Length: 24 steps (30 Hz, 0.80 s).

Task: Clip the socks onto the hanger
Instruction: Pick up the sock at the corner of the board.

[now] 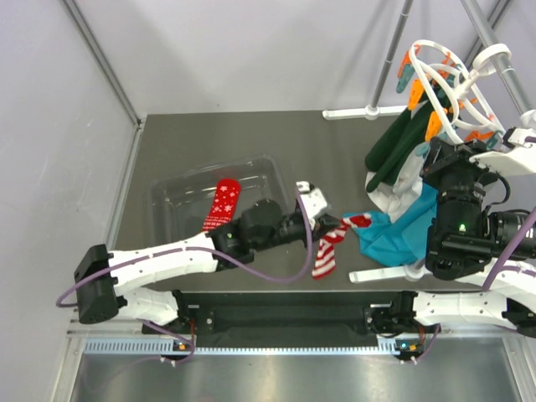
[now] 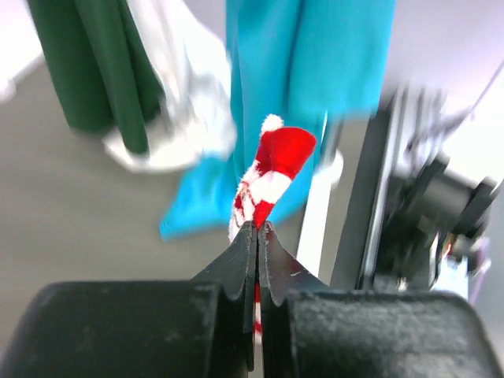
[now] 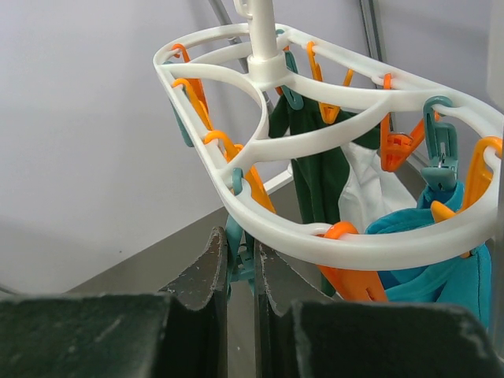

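A dark grey counter [image 1: 276, 142] stands between pale walls, with grey metal rack poles [image 1: 394, 50] rising at the far right. On its left part sits a clear plastic tray [image 1: 180, 197]. The plain red sock [image 1: 223, 203], sprinkled with white snowflake dots, lies inside the tray. The striped sock [image 1: 327, 251] is near the middle of the counter, just left of the hanging clothes, banded in red and white along its length. The left wrist view shows its solid red patch topped by a white pom-pom. The left gripper [image 2: 258, 228] has its fingers pressed fully together on this sock, which runs out from between their tips. Whether its lower end rests on the counter cannot be told. The hanger [image 1: 444, 67] hangs at the far right from a pole. It is a white plastic openwork oval with curved inner ribs and a central stem, and orange pegs [image 3: 398, 150] and a few teal ones dangle from its rim. A dark green garment [image 1: 400, 151], a white cloth [image 1: 406, 188] and a turquoise cloth [image 1: 398, 234] already hang from it. The right gripper [image 3: 240, 244] is raised just under the hanger's near rim, its fingers closed on a teal peg [image 3: 236, 232] that hangs there.
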Available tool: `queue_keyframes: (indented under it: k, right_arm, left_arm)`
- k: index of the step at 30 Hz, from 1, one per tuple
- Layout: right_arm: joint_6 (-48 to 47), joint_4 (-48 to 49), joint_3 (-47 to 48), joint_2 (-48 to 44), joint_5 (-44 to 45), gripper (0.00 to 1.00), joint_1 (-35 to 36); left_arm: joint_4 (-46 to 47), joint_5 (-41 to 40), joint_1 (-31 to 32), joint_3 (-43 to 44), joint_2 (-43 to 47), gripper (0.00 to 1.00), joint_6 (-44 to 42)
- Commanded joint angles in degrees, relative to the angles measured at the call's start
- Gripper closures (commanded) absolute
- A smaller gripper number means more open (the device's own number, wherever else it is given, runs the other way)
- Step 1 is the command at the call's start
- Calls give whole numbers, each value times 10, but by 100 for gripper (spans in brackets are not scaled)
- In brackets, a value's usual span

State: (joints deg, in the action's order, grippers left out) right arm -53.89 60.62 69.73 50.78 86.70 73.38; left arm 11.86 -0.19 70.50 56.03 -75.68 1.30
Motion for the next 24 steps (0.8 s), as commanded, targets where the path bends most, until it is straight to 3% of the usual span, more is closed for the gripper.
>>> queue_keyframes:
  k: [1,4,6,9,12,17,24]
  right_arm:
    - [-2,-1,8,2,122,100,8]
    - [-3,-1,8,5,120,100,8]
    - [-3,-1,6,6,121,100,8]
    - [-3,0,4,4,122,100,9]
    - [-3,0,5,2,124,100,11]
    - [-4,0,7,2,124,100,14]
    - [-7,0,14,9,123,100,16]
  left_arm:
    - [59,128,-45,32,16,100,47]
    - [76,175,-90,77,-6,100,71]
    - [95,235,-138,112,-38,100,149]
    - [193,335,-191,145,-90,100,286]
    - [327,375,-210,152,-132,100,389]
    - [380,405,-215,217,-183,100,455]
    - [434,387,-218,272,-233,100,528]
